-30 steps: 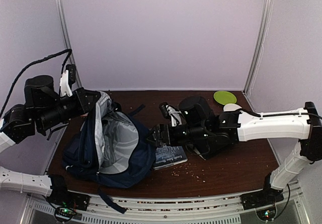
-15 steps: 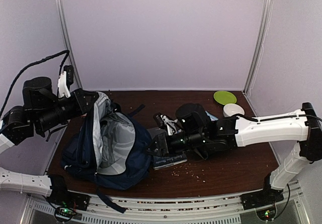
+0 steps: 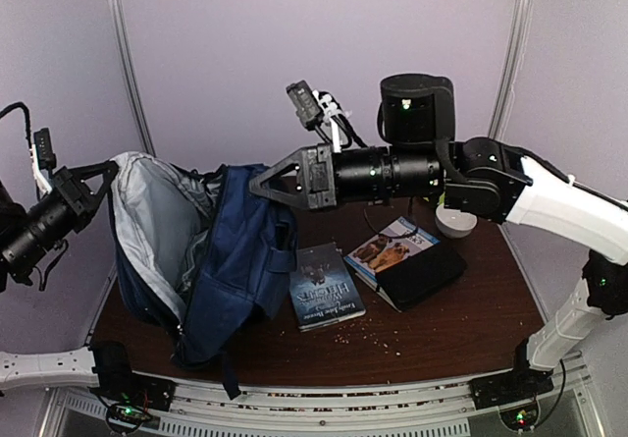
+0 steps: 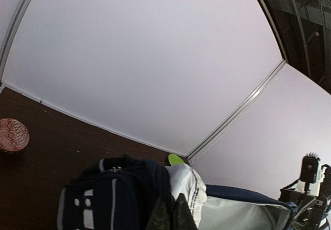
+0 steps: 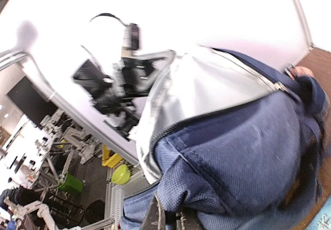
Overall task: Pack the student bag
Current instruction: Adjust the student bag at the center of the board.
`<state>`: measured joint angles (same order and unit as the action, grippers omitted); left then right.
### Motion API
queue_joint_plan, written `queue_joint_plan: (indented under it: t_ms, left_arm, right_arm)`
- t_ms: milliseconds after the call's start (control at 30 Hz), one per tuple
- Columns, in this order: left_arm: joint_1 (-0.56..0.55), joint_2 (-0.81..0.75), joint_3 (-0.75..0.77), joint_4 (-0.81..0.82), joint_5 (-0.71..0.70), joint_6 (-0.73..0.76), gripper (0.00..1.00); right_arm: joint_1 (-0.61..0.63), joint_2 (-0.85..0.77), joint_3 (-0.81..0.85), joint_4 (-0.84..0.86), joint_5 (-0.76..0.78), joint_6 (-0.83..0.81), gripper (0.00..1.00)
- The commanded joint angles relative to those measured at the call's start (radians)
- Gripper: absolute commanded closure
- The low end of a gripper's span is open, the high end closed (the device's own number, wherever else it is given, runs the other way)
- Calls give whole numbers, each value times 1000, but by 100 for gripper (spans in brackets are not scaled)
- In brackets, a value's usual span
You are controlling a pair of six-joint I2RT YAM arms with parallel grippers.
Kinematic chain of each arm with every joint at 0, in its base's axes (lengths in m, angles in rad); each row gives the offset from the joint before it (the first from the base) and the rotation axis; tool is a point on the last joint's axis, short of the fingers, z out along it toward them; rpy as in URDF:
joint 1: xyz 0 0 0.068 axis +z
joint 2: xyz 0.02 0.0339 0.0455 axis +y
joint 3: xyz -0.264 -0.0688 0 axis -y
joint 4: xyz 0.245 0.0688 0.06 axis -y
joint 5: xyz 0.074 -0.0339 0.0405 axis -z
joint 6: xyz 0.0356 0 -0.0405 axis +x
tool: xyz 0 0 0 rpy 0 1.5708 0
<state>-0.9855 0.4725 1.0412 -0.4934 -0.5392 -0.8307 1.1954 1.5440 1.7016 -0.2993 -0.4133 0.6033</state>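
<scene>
Currently, the large navy blue fabric backpack [image 3: 240,255] is stood at the left of the dark brown surface [image 3: 461,329]. Its mouth is stretched wide, and light grey lining [image 3: 157,231] is seen inside. Opposite rims are pinched by the left hand [image 3: 98,174] and the right hand [image 3: 257,186].

Dark grey paperback book [image 3: 327,298]: pale title lettering on cover, too small to read. Nothing else legible.
</scene>
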Motion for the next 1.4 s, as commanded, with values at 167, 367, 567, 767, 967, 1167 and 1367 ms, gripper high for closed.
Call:
queue_joint_plan:
  t_ms: [167, 367, 567, 767, 967, 1167, 1367]
  left_arm:
    - [-1, -84, -46, -75, -156, -18, 100]
    - [-1, -46, 35, -92, -251, 103, 100]
    - [-1, 69, 299, -23, -294, 361, 100]
    - [-1, 77, 285, 26, -354, 481, 100]
    - [-1, 206, 370, 64, -265, 630, 100]
    - [-1, 306, 284, 11, -60, 567, 100]
    - [-1, 307, 129, 11, 38, 504, 100]
  right_arm:
    - [19, -2, 7, 89, -110, -46, 100]
    - [-32, 53, -69, 64, -80, -67, 100]
    - [-20, 79, 280, 89, -141, -143, 100]
    - [-58, 65, 35, 200, -111, -101, 100]
    - [-75, 137, -259, 390, 9, -54, 100]
    - [-70, 189, -449, 447, 97, -30, 100]
    - [-68, 245, -603, 533, 99, 85, 100]
